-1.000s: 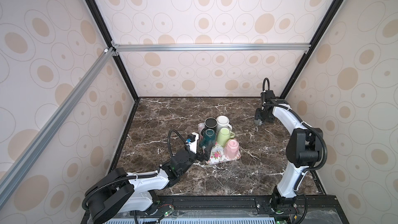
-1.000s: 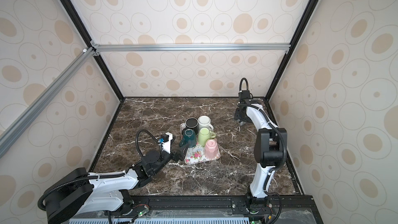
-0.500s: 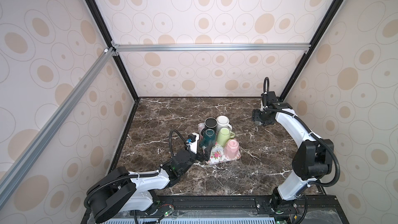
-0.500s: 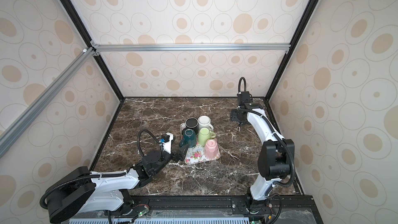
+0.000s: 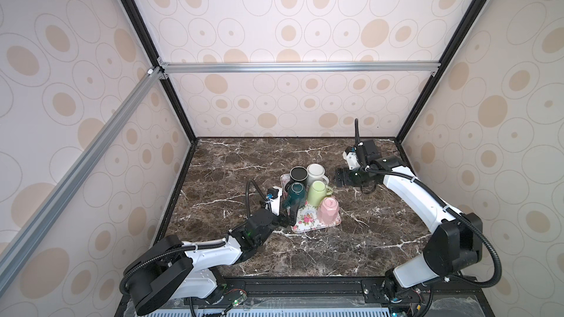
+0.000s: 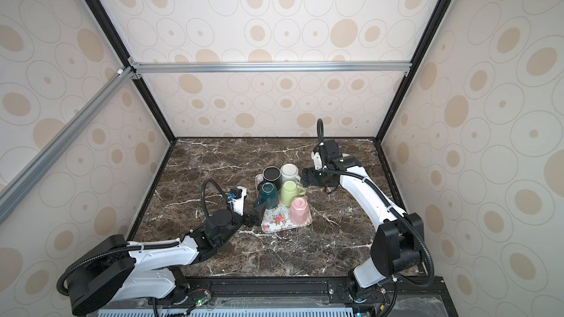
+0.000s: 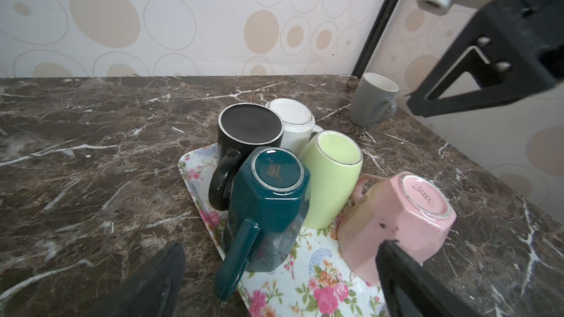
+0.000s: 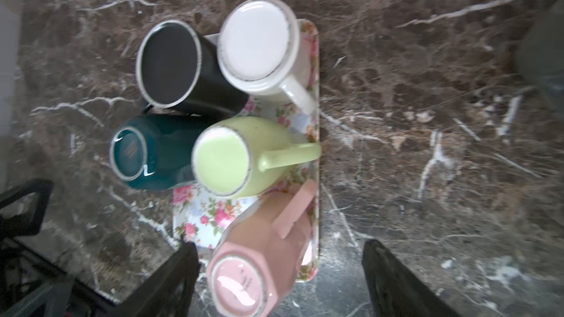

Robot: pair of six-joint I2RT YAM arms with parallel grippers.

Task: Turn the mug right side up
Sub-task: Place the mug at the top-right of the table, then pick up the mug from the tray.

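Five mugs sat bottom-up on the flowered tray (image 5: 306, 222) in the middle of the marble table (image 5: 238, 160). The black mug (image 5: 298, 174) and white mug (image 5: 316, 172) were at the back. The teal mug (image 5: 296, 195) and green mug (image 5: 317, 193) stood in front of them, and the pink mug (image 5: 328, 210) was nearest the front.

The left gripper (image 5: 290, 215) was low at the tray's near left corner with its jaws spread wide and nothing in them. The teal mug was just ahead of it, at the tray's left edge, with its handle turned back toward the gripper. In the left wrist view that handle showed between the two fingers (image 7: 158, 282), though neither one touched it. The pink mug stood just in front of the other finger.

The right gripper (image 5: 339, 177) hung in the air beside the white mug, off the tray's far right corner. Its jaws were also well apart and empty. Its wrist camera looked down on all five bases.

A grey mug (image 7: 373, 101) stood mouth-up on the table by the far right corner, well apart from the tray. I couldn't make it out in either top view.
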